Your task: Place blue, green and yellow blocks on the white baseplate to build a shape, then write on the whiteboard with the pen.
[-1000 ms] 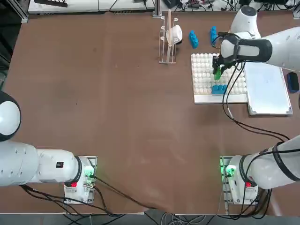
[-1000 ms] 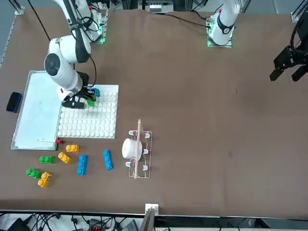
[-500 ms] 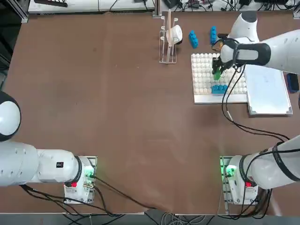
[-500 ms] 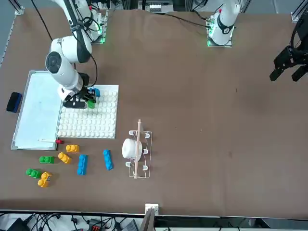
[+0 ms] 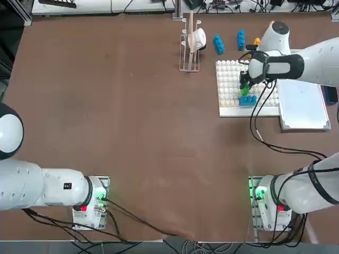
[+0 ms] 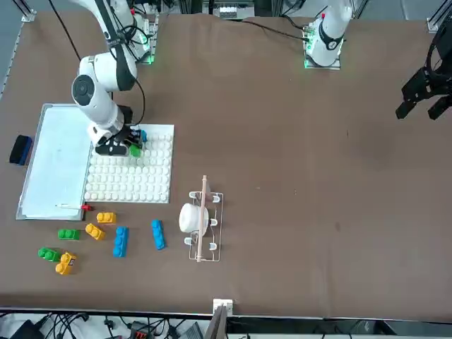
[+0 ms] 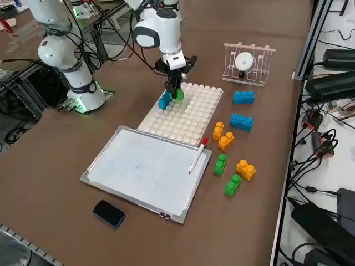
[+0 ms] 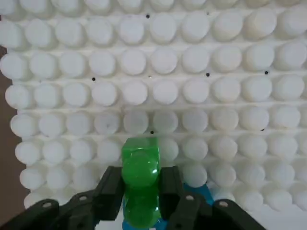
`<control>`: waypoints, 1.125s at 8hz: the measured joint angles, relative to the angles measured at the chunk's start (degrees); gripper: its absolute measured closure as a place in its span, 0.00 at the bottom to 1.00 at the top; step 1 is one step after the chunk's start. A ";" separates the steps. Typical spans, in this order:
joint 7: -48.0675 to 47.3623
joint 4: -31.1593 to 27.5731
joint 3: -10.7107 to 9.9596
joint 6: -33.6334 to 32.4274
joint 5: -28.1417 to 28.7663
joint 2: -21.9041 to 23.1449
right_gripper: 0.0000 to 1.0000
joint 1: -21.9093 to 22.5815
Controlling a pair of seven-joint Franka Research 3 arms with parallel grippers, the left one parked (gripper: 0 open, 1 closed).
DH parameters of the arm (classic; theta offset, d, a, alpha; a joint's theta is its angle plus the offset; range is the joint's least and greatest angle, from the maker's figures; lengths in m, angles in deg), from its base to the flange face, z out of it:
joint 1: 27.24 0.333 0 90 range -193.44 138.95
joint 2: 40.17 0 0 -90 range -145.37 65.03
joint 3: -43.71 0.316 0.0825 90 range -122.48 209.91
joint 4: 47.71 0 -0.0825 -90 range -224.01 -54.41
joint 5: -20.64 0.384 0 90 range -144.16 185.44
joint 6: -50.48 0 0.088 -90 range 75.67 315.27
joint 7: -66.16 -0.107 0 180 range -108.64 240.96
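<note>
Brown table: green block [image 8: 140, 184] over the white baseplate [image 5: 228, 100].
Right gripper [image 8: 140, 203] fingers clamped across its smooth sides, beside a blue block [image 5: 247, 100]; light, rigid, likely slippery.

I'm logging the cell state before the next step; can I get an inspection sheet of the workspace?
Surface: brown table, bare across its middle.
Job's things: baseplate carries a blue brick; a green brick is in the gripper just beside or over it. Whiteboard lies next to the baseplate, with the pen on its edge. Loose bricks in blue, green and yellow lie beyond the baseplate and whiteboard, on the far side from the arms' bases.
Clutter: wire rack holding a white cup; dark eraser.
Grippers: right gripper shut on the green brick, low over the baseplate.
Cables: black cables trail along the right arm.
Surroundings: cables and gear around the table edges.
</note>
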 joint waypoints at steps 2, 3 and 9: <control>0.00 -0.23 0.00 0.64 0.00 -0.01 0.59 0.03; 0.00 -0.33 0.02 0.75 0.00 -0.03 0.59 0.12; 0.00 -2.37 0.05 3.97 0.00 -0.18 0.59 0.88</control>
